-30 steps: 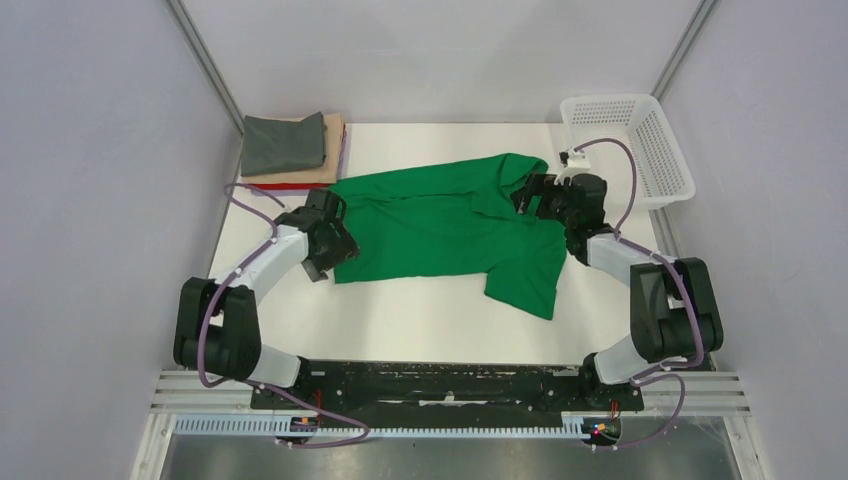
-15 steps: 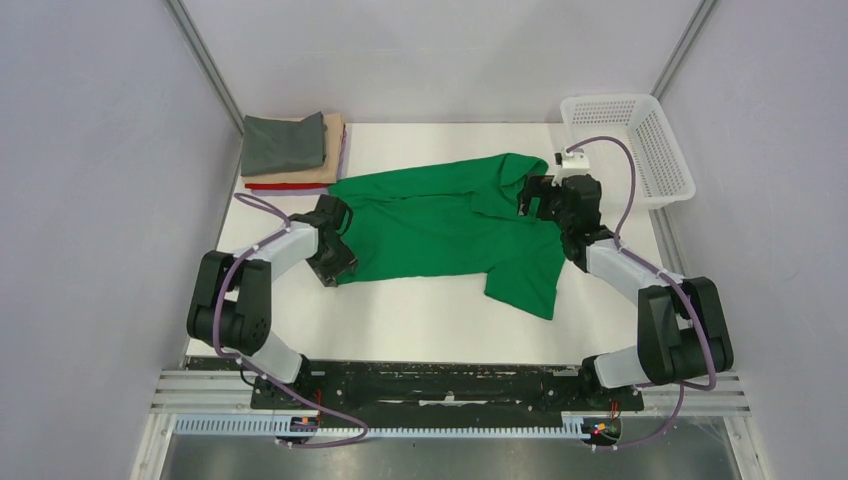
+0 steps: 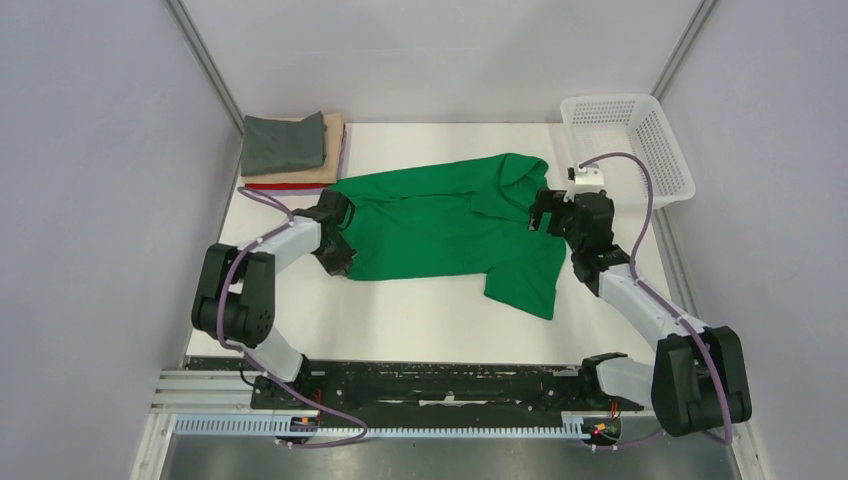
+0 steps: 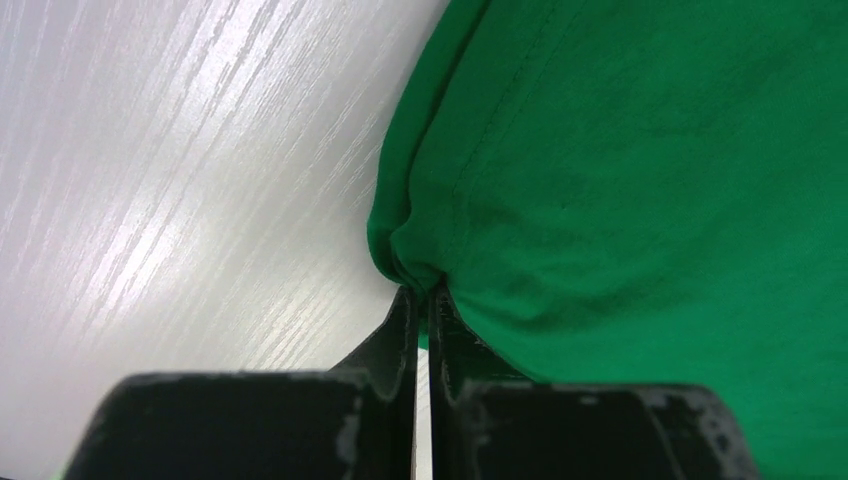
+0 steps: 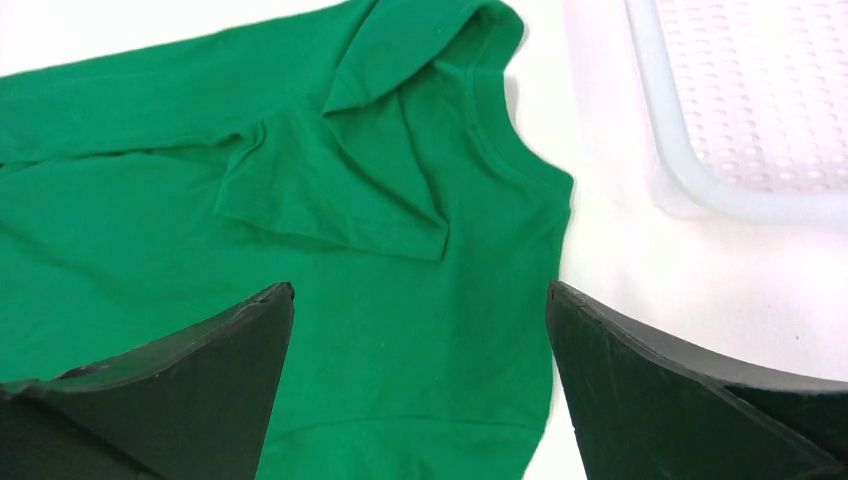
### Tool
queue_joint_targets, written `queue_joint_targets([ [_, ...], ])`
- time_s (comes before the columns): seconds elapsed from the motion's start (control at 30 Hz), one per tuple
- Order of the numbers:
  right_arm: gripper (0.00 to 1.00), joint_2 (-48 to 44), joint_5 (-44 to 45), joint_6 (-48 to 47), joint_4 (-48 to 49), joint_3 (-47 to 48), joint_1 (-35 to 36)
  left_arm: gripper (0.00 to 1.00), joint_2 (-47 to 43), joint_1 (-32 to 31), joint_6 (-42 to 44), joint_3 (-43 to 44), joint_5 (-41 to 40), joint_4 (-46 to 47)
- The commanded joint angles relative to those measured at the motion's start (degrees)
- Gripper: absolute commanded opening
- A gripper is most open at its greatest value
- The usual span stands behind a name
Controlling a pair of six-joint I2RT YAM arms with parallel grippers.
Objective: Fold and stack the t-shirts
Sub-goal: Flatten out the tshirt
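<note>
A bright green t-shirt lies spread and rumpled across the middle of the table, one sleeve folded over near its collar. My left gripper sits at the shirt's near-left edge. In the left wrist view the left gripper is shut, pinching a small bunch of the green hem on the tabletop. My right gripper hovers over the shirt's right shoulder area; seen from the wrist, the right gripper is wide open with green cloth below it. Folded grey, tan and red shirts are stacked at the back left.
A white mesh basket stands at the back right, close to the right wrist; its rim shows beside the shirt's shoulder. Grey walls close in both sides. Bare white tabletop runs along the front.
My left gripper has shut on the shirt's near-left edge after moving down to it. The right gripper drifted slightly right and stayed open.
</note>
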Motion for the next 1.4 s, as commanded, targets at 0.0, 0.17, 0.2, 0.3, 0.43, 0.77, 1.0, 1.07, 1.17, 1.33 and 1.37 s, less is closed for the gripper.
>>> queue_joint_targets([
  [0.0,0.98,-2.0,-2.6,0.6,-10.3,1.1,-0.8,0.02,-0.8,0.0,3.9,-2.0,-1.4,5.7],
  [0.17,0.98,-3.3,2.8,-0.8,-24.9,1.4,5.5,0.02,-5.0,-0.1,7.3,-2.9,2.1,6.8],
  [0.2,0.98,-3.0,6.1,-0.6,-27.8,1.7,8.0,0.02,-5.5,-0.1,7.7,-2.7,2.1,6.1],
  [0.3,0.97,-1.3,7.1,2.9,-36.1,1.4,11.5,0.02,-7.4,-0.1,7.4,-3.1,2.5,5.2],
  [0.43,0.91,0.2,8.0,6.3,-40.1,-1.2,16.5,0.02,-9.5,-0.1,6.9,-3.9,3.2,5.4],
  [0.77,0.72,0.9,6.5,10.6,-43.3,-3.5,17.2,0.02,-10.2,-0.1,6.4,-4.0,2.5,5.1],
  [1.0,0.72,-3.3,8.5,11.2,-48.7,-2.4,17.3,0.02,-10.3,-0.1,6.1,-4.0,2.1,5.0],
  [1.07,0.72,-4.2,8.0,11.2,-48.7,-2.5,17.2,0.02,-10.3,-0.1,6.0,-3.9,2.0,5.0],
  [1.17,0.72,-4.3,6.7,11.4,-48.8,-3.2,17.2,0.02,-10.3,-0.2,5.9,-3.9,1.9,5.1],
  [1.33,0.66,-1.6,9.1,13.0,-47.8,-5.8,17.2,0.02,-10.7,-0.1,5.8,-4.4,0.8,5.1],
  [1.37,0.64,-0.8,9.9,13.2,-47.5,-6.6,17.1,0.02,-10.8,-0.2,5.8,-4.4,0.8,5.0],
])
